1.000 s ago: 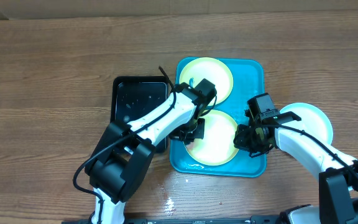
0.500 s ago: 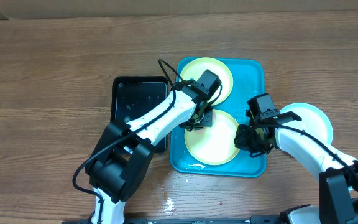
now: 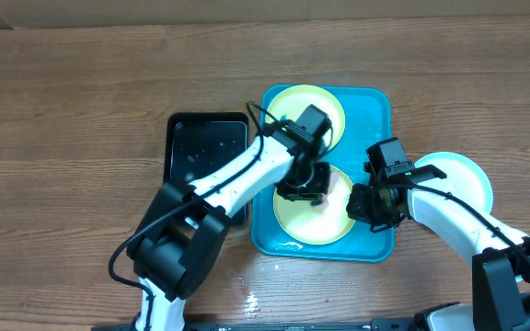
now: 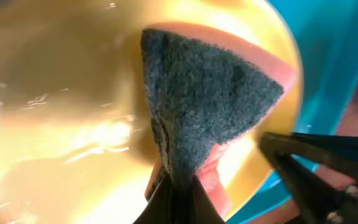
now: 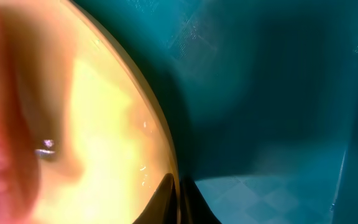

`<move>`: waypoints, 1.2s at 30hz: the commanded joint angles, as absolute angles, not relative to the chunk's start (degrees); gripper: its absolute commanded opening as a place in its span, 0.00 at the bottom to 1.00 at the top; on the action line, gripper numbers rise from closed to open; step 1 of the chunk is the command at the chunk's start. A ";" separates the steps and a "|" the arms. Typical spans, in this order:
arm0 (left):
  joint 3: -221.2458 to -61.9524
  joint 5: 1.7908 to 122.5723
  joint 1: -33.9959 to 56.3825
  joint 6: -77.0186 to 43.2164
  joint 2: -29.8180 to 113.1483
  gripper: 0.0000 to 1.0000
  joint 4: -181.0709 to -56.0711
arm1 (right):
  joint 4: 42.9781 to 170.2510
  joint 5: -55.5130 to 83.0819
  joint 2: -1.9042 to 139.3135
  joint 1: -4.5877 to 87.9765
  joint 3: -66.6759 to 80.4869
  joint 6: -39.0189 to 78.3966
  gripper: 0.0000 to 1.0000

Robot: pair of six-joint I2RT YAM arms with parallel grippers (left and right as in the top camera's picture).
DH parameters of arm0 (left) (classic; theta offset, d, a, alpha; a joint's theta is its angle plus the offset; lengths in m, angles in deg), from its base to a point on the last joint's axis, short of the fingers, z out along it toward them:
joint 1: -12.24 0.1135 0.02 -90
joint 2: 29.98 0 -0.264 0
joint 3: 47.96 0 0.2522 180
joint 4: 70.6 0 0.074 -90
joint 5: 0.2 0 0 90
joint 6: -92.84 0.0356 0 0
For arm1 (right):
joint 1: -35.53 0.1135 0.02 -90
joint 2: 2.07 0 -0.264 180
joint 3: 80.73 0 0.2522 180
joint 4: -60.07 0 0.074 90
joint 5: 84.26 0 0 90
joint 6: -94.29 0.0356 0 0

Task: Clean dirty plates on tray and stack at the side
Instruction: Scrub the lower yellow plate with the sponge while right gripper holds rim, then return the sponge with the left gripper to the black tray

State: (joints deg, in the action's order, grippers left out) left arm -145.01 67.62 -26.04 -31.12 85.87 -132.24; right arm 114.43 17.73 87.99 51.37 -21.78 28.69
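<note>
Overhead: left gripper (image 3: 305, 181) has slid from the left edge toward the centre of the near plate (image 3: 325, 222) beneath it in the tray (image 3: 380, 119), so scrubbing is underway. Right gripper (image 3: 368, 204) pins that plate's rim, with a third plate (image 3: 467, 175) behind it, off-tray. Left wrist: jaws clenched on sponge (image 4: 197, 112), pressed to the plate ahead. Right wrist: fingers pinch the rim; wiping probably unfinished.

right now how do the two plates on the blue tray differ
The near plate has the sponge pressed on it by the left end effector; the far plate has no sponge on it. The right end effector grips the near plate's rim; no end effector is on the far plate. Both are round with yellow-green rims and lie flat in the tray.
</note>
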 commanded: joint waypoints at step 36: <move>-139.50 93.79 -0.51 -25.41 64.19 0.61 -148.88 | 116.96 14.74 88.17 51.23 -16.51 30.81 0.04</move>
State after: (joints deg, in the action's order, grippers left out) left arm -135.98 93.90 -0.99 -25.96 70.64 -147.96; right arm 115.13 15.76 87.99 51.37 -20.56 31.36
